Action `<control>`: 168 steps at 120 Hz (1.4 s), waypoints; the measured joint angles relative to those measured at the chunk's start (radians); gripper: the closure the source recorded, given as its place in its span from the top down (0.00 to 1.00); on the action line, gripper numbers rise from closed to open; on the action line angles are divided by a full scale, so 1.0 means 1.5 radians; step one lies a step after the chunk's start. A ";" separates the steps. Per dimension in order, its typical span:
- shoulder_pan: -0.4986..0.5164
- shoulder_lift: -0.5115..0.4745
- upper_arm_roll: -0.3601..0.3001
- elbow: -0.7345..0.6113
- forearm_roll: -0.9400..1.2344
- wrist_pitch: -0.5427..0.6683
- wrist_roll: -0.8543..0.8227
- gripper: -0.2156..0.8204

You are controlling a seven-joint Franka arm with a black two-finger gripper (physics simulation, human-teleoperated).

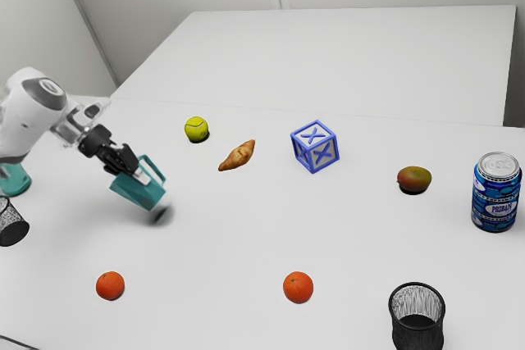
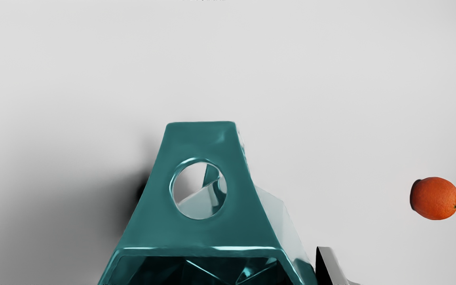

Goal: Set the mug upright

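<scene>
Over on the exterior view's left, here's the mug (image 1: 138, 193), tipped at a slant just off the desk (image 1: 246, 243), by the look of the soft shadow under it. And the pincer (image 1: 138, 175) has it! It looks closed on the mug, with one finger (image 2: 331, 265) right against the outer wall in the wrist view; the other is hidden, so the exact spread I can't call.

Now, the relation that matters: the mug lies straight out past the fingertips, down and toward the exterior view's right, its long axis running roughly along the line of the slanting hand. The mouth faces back up toward the hand, the base points away and downward, and the handle (image 1: 156, 167) rides on the upper side. So it's leaning, not upright, and that axis has to come vertical.

The call from here: swing the base in beneath the mouth by turning the hand steeper, then ease down until the base sits flat. Let go at this slant and it could well topple. Room looks decent, too: the ball (image 1: 196, 129) and the pastry (image 1: 238, 156) are well apart from it, and so is the nearest orange (image 1: 110, 285).
</scene>
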 joint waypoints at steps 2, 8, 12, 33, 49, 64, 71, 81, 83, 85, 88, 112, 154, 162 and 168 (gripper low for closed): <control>-0.011 -0.006 0.001 -0.006 0.013 0.016 -0.004 0.05; -0.039 -0.022 0.005 -0.018 0.052 0.060 -0.020 0.05; -0.059 -0.031 0.009 -0.025 0.082 0.086 -0.032 0.05; -0.132 -0.086 0.030 -0.108 0.212 0.216 -0.108 0.05; -0.173 -0.109 0.046 -0.141 0.296 0.277 -0.171 0.05; -0.213 -0.128 0.063 -0.173 0.344 0.307 -0.230 0.04; -0.219 -0.133 0.058 -0.184 0.358 0.316 -0.256 0.04; -0.232 -0.139 0.057 -0.198 0.383 0.324 -0.293 0.04; -0.235 -0.140 0.058 -0.200 0.388 0.326 -0.300 0.04; -0.239 -0.141 0.059 -0.202 0.393 0.327 -0.308 0.04; -0.247 -0.142 0.063 -0.205 0.400 0.329 -0.319 0.04; -0.277 -0.156 0.087 -0.236 0.443 0.343 -0.401 0.04; -0.301 -0.163 0.105 -0.283 0.484 0.423 -0.512 0.04; -0.305 -0.161 0.105 -0.284 0.486 0.431 -0.528 0.04; -0.307 -0.160 0.105 -0.285 0.487 0.435 -0.539 0.04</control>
